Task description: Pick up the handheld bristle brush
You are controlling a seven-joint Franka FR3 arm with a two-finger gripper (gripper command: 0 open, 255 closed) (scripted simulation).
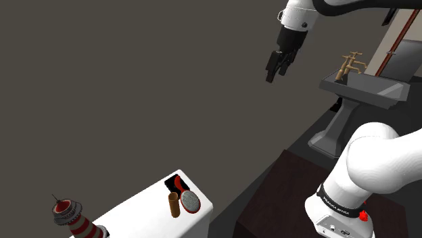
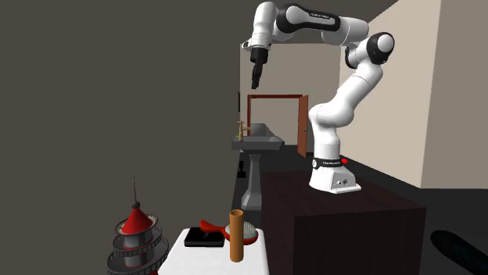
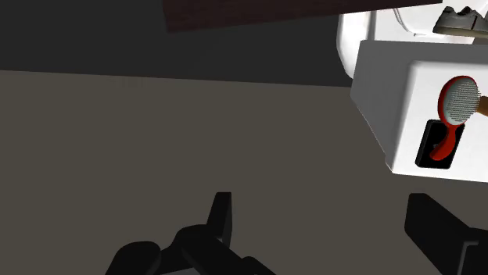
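1. Wrist view, nearest first: my pincer (image 3: pixel 321 205) is spread wide. Its black fingers (image 3: pixel 221 220) stand far apart and clasp nothing, with grey floor (image 3: pixel 156 141) beneath them.
2. Beyond the fingers and off to one side is the white desk (image 3: pixel 387 101), well apart from the pincer.
3. The brush (image 3: pixel 460 100) lies on that desk with its grey bristles facing up, set in a round red-rimmed head. Its red handle rests in a black tray (image 3: pixel 428 152).
4. In the shoulder view, the dark stand (image 1: pixel 284 196) sits at lower right, and the desk is to its left at the bottom edge.
5. A brown cylinder (image 1: pixel 173 205) stands just beside the brush head, on the shoulder view's left of it.
6. A red-and-white lighthouse (image 1: pixel 73 220) is at the shoulder view's lower left, well apart from the brush. I cannot tell whether it stands on the desk.
7. The pincer hangs high and points down, far above the desk and the brush.
8. Farther back is a grey pedestal sink (image 1: pixel 365 91) with brassy taps (image 1: pixel 350 64).
9. In the second exterior view, a brown door frame (image 2: pixel 278 125) is behind the sink.
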